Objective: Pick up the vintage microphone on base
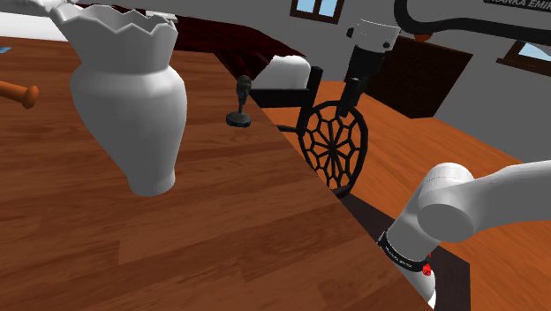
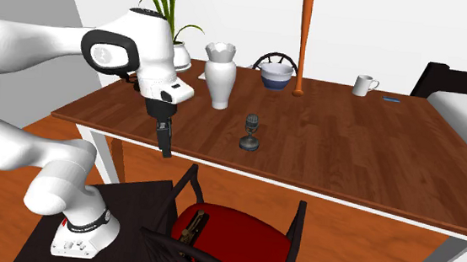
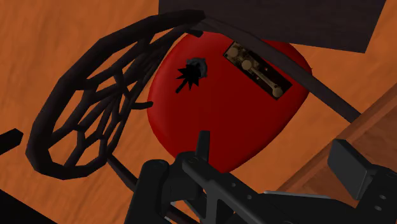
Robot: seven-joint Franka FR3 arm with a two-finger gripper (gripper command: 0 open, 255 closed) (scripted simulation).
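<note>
The vintage microphone (image 1: 240, 104) (image 2: 250, 131) is dark grey and stands upright on a round base, on the brown wooden table (image 2: 349, 151) near its front edge. My black gripper (image 2: 166, 145) (image 1: 351, 99) points downward just off that edge, to the second exterior view's left of the microphone and well apart from it. In the wrist view the gripper (image 3: 277, 156) is open with nothing between its fingers. Below it lies the red seat (image 3: 222, 114) of a chair.
A black chair with a web-patterned back (image 1: 335, 141) (image 3: 89, 121) is tucked under the table edge, and a small brass object (image 3: 257, 69) lies on its seat. On the table are a white vase (image 2: 220, 74), a bowl (image 2: 276, 72), a mug (image 2: 364, 84) and a bat (image 2: 304, 38).
</note>
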